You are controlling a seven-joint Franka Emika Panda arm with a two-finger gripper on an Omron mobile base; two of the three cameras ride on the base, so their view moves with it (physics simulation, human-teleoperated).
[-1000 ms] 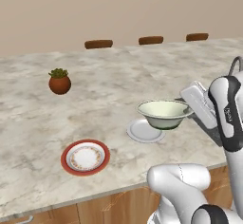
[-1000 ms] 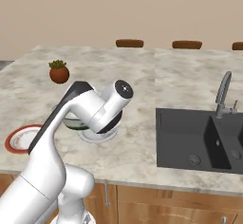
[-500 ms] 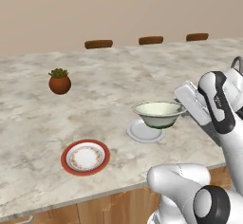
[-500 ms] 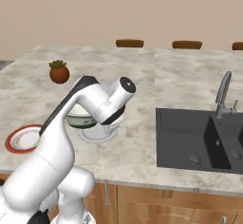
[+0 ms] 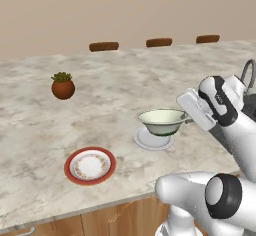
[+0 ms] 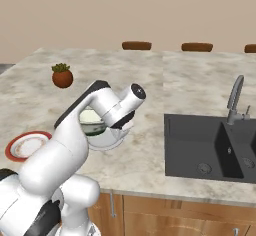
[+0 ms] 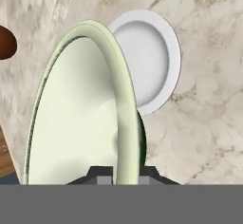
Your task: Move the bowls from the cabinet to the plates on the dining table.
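Note:
My gripper point(image 5: 187, 120) is shut on the right rim of a cream-white bowl point(image 5: 161, 121) with a green band. The bowl hangs level, just over a small white plate point(image 5: 149, 141) on the dining table point(image 5: 110, 90). In the hand view the bowl point(image 7: 80, 109) stands edge-on between the fingertips of the gripper point(image 7: 124, 172), with the white plate point(image 7: 147, 61) beyond it. From the right base the arm covers much of the bowl point(image 6: 92, 122) and the plate point(image 6: 109, 143). A red-rimmed plate point(image 5: 67, 167) lies bare at the front left.
A terracotta potted plant point(image 5: 63, 86) stands at the far left of the table. A dark sink point(image 6: 210, 145) with a faucet point(image 6: 235, 97) lies to the right of the arm. Chair backs point(image 5: 104, 46) line the far edge. The red plate point(image 6: 25, 146) sits near the front edge.
The gripper has carried the bowl a little left and down, closer over the white plate. The plates and the plant have not moved.

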